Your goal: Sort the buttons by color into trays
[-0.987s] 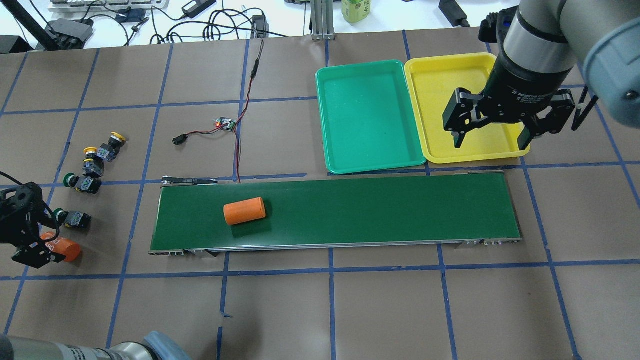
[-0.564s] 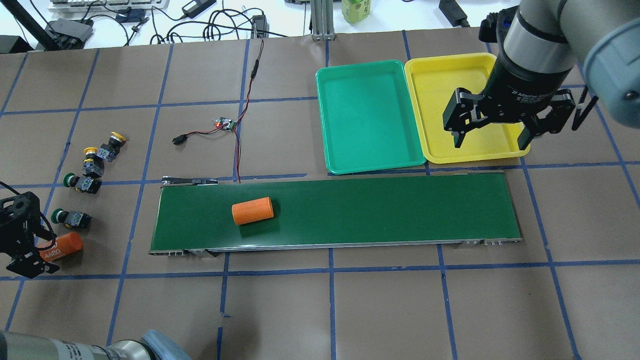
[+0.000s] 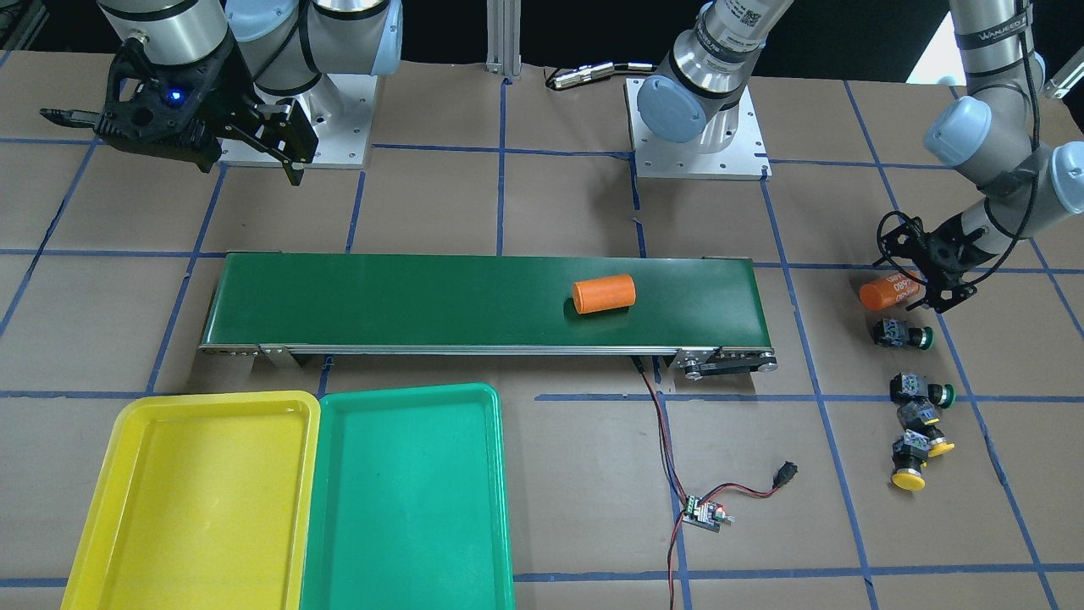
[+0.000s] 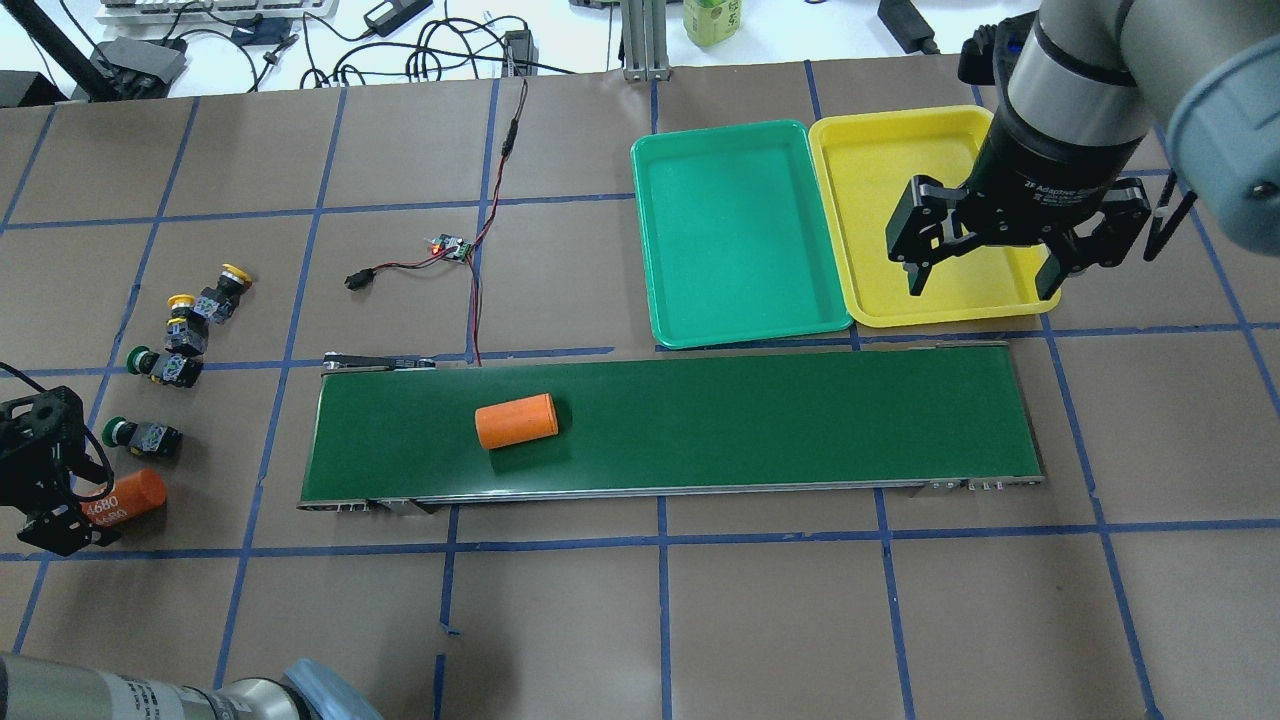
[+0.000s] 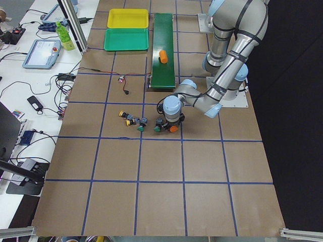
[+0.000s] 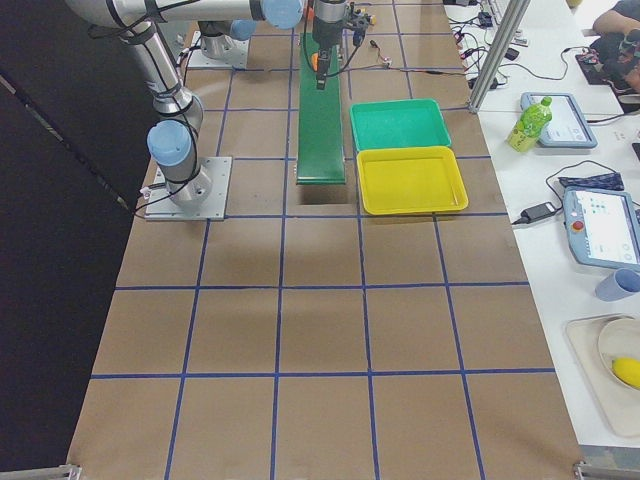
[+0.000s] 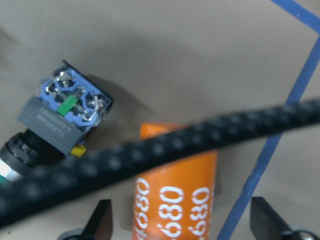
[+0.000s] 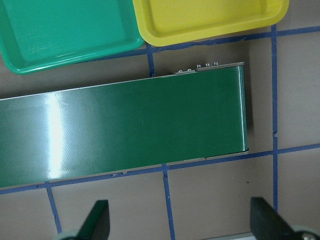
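Four buttons lie at the table's left: two with yellow caps and two with green caps. The green tray and the yellow tray stand at the back right, both empty. My left gripper is open and low over the table. An orange cylinder marked 4680 lies between its fingertips. The nearest green button lies just beside it. My right gripper is open and empty, high above the belt's right part.
A long dark-green conveyor belt crosses the middle with a second orange cylinder on its left part. A small circuit board with red-black wires lies behind the belt. Blue tape lines grid the brown table.
The orange cylinder on the belt has moved right. My left gripper has come down a little over the labelled cylinder. The right arm has not moved.
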Controlling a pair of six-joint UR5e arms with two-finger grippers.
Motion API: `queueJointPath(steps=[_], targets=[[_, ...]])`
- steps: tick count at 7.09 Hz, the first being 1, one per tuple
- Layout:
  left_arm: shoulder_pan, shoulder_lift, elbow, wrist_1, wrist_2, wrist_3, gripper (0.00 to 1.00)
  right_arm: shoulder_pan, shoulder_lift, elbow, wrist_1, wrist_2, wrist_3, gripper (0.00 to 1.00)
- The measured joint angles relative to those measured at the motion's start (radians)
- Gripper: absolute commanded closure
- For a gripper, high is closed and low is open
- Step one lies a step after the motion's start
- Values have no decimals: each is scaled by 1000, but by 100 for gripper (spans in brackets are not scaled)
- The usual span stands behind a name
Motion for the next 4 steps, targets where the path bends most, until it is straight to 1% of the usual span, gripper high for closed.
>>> queueJointPath(steps=[2, 3, 4], targets=[[-15, 36, 3, -12, -3, -50, 100, 1, 0, 0, -2, 1, 2, 0], [-45, 76, 8, -36, -7, -66, 100, 2, 1, 0, -2, 2, 5, 0], [-111, 123, 17, -75, -23, -77, 100, 2, 1, 2, -4, 3, 5, 0]])
